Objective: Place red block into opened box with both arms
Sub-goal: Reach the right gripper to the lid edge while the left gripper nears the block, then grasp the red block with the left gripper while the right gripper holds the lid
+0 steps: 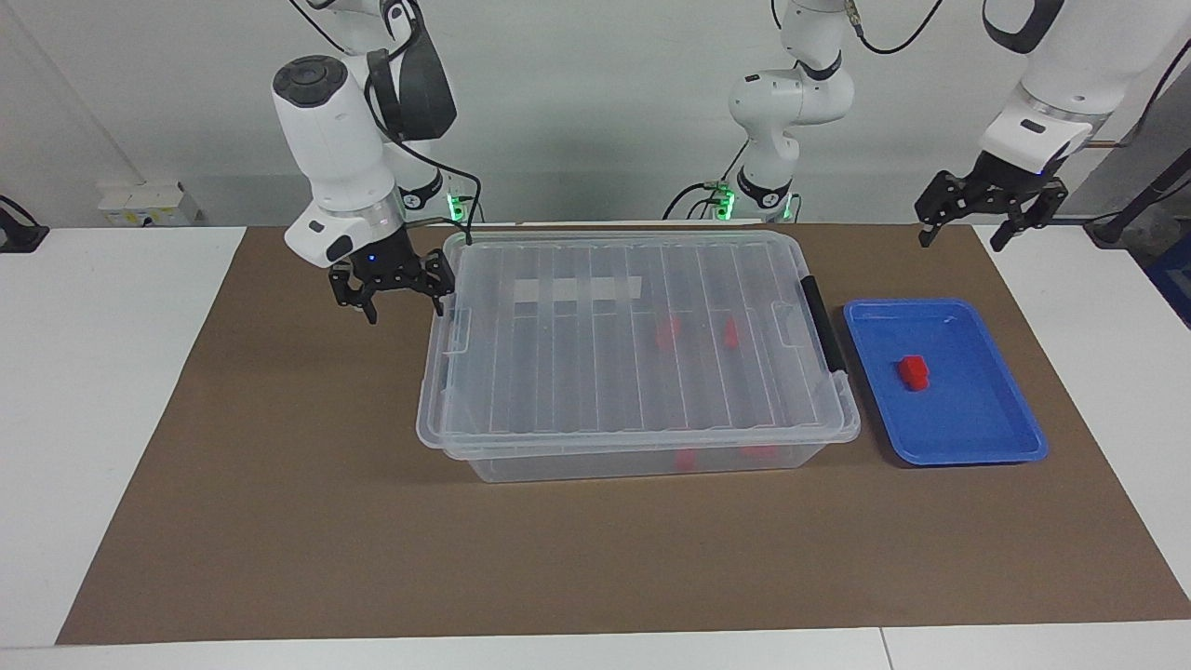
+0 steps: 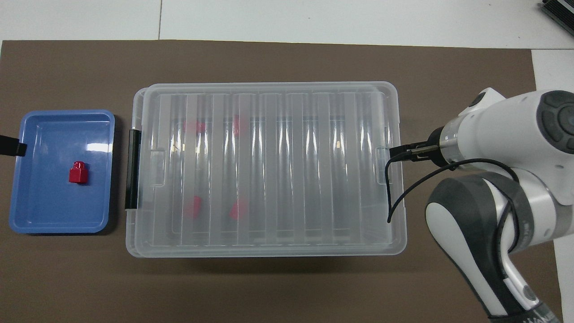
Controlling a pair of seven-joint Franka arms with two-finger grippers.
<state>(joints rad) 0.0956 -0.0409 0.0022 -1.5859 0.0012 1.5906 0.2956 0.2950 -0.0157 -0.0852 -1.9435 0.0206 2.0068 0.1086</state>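
The red block (image 1: 913, 371) (image 2: 78, 172) lies in a shallow blue tray (image 1: 968, 456) (image 2: 58, 229) beside the box, toward the left arm's end of the table. The box (image 1: 577, 372) (image 2: 269, 170) is clear plastic, and its ribbed lid lies shut on it. Several more red blocks (image 1: 666, 332) (image 2: 193, 207) show through the lid. My right gripper (image 1: 400, 298) hangs open and empty just off the box's end toward the right arm. My left gripper (image 1: 968, 233) hangs open and empty in the air over the mat's edge, near the tray.
A brown mat (image 1: 279, 521) covers the table's middle, with white tabletop (image 1: 93, 372) at both ends. A black handle (image 1: 823, 326) (image 2: 132, 168) runs along the box's end beside the tray. In the overhead view the right arm (image 2: 515, 148) covers the mat at its end.
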